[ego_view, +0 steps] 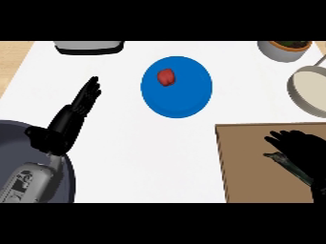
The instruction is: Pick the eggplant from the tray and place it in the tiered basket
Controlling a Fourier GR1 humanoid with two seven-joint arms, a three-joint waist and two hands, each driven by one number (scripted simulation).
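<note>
A brown tray (pixel 250 162) lies at the lower right of the white counter. My right hand (pixel 308 151) is over it, open, with the fingers straight and spread. The tiered basket (pixel 300 93), a round wire rim with a pale grey floor, stands at the right edge just beyond the tray. My left hand (pixel 78 107) rests open at the left, fingers straight and pointing away from me.
A blue plate (pixel 187 95) carrying a small red item (pixel 167 76) sits mid-counter. A dark grey round pan (pixel 4 143) fills the lower left. At the back are a grey-and-black appliance (pixel 88 46) and a bowl (pixel 285 50).
</note>
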